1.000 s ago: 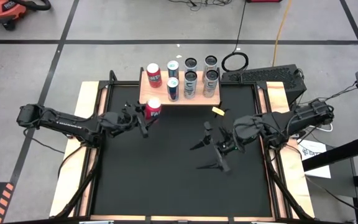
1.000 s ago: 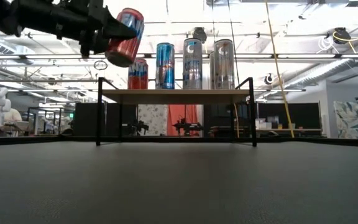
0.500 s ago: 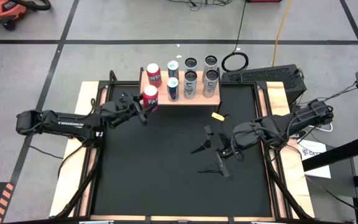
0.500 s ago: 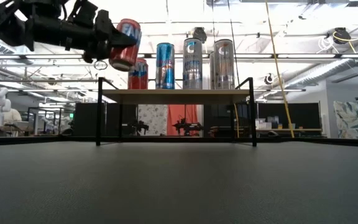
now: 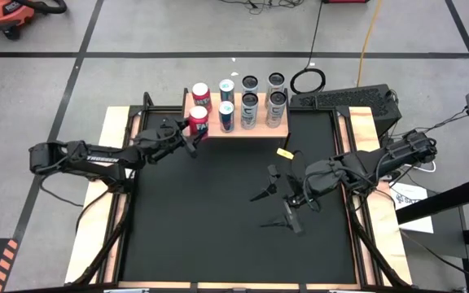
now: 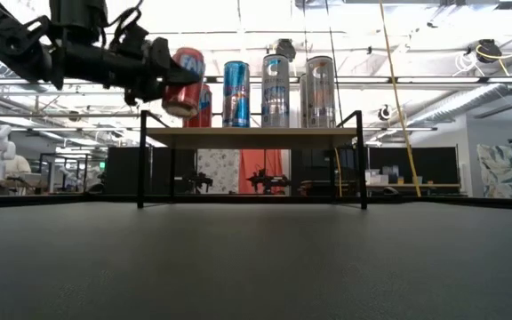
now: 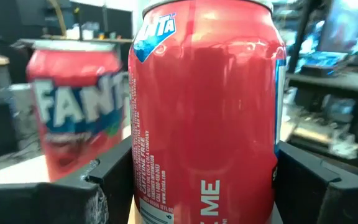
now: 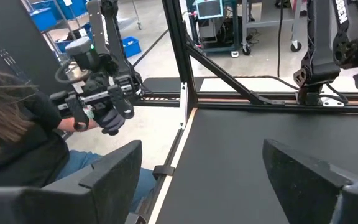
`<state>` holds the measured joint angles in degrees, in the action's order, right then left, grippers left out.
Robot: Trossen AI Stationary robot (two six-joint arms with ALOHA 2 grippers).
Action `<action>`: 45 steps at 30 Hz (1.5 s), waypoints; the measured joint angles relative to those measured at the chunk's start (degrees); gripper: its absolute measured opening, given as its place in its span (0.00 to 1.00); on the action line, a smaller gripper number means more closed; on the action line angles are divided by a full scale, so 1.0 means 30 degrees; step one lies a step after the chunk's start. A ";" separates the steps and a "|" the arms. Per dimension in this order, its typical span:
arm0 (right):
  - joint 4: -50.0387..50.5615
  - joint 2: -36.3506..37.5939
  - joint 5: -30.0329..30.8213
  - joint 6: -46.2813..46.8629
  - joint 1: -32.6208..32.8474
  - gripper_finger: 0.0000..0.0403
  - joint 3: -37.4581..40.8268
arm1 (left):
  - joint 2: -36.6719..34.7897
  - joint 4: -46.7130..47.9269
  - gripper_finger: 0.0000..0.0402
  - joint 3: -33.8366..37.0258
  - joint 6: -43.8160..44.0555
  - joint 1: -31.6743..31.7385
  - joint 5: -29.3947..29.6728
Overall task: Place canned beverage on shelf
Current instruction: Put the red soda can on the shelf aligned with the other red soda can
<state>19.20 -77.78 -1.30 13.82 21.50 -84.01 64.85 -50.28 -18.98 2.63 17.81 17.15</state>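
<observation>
Red can with blue-white logo; light-wood shelf; black table.

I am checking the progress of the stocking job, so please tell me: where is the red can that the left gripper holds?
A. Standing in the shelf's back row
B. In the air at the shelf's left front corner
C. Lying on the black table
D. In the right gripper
B: the left gripper grips the red can, tilted, above the shelf edge, not set down.

Tilted red can above shelf corner
</observation>
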 joint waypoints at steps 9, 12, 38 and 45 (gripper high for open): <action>-0.0006 0.0000 0.0000 0.0029 0.0000 0.77 0.0000 | 0.2355 -0.2729 0.70 0.0007 -0.0015 0.0635 0.0060; -0.0006 -0.0007 0.0004 0.0029 0.0000 0.77 0.0000 | 0.3068 -0.2905 0.71 -0.0032 -0.0332 0.0953 -0.0107; 0.0344 -0.0015 0.0007 0.0284 0.0189 0.77 0.0000 | 0.4890 -0.4742 0.86 -0.0044 -0.2327 0.1526 -0.0875; 0.0337 -0.0015 0.0007 0.0197 0.0678 0.77 0.0000 | 0.4839 -0.4686 0.89 -0.0022 -0.3020 0.1543 -0.0008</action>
<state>20.21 -77.82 -1.28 14.41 23.53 -84.01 79.36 -64.34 -19.05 -6.43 22.44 17.12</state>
